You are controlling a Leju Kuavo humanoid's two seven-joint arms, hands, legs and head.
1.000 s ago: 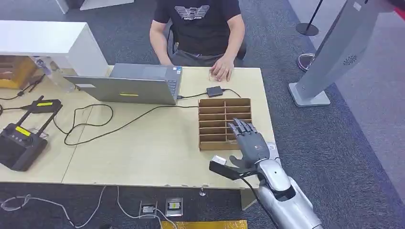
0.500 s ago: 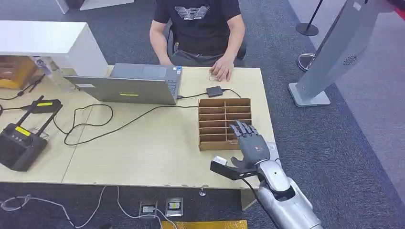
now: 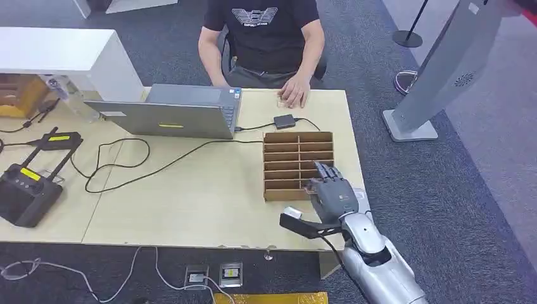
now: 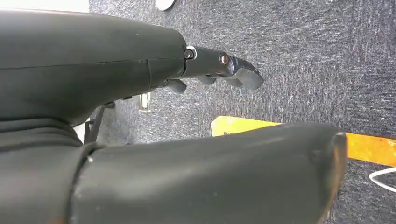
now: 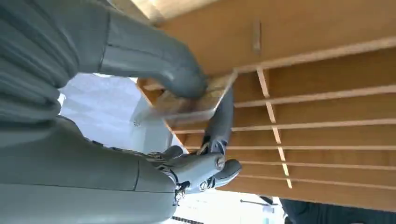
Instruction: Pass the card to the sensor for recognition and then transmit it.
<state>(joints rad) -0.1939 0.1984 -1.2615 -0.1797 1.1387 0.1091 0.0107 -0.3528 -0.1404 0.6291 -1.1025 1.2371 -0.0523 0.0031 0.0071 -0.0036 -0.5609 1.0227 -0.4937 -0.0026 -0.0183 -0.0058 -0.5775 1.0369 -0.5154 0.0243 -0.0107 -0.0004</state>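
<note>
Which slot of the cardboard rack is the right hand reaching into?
The right hand is at the rack's right column, robot-side end; the slots toward the person are clear of it.

My matt grey plastic right hand (image 3: 330, 195) sits mid-frame over the brown, matt cardboard slotted box (image 3: 297, 147); the pale table (image 3: 190, 202) looks like smooth wood laminate.

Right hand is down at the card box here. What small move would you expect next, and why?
Probably a short lift straight up out of the cardboard box. In the right wrist view the right hand already pinches a card between thumb and a finger at a near-end slot, with the dividers close alongside. Raising it clear first seems safest before carrying it toward the small black sensor by the laptop.
</note>
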